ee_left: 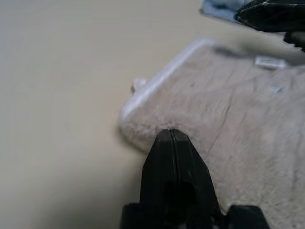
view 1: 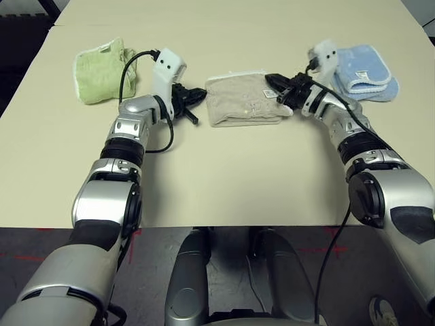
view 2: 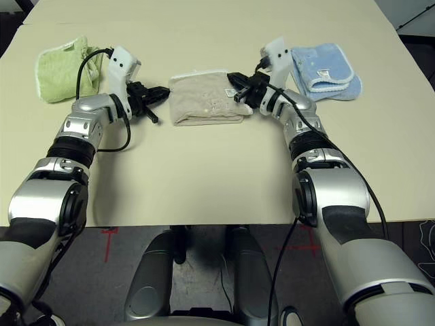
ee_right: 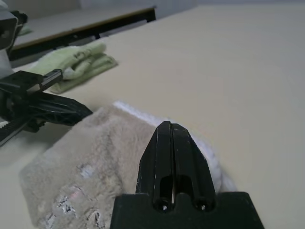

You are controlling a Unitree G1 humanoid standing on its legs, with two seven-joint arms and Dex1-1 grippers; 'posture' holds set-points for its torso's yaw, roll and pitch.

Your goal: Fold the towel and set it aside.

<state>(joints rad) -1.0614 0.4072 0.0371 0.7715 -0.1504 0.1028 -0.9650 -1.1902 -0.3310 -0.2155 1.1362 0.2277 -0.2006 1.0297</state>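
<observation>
We see the towel (view 1: 238,105) folded, upper centre of frame on the bench (view 1: 231,176). Left jaws (view 1: 201,95): fully shut, at its left edge. Right jaws (view 1: 270,79): fully shut, over its right side. Can't tell if either grips cloth.

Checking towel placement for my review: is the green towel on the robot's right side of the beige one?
No, the green towel lies to the robot's left of the beige towel.
</observation>
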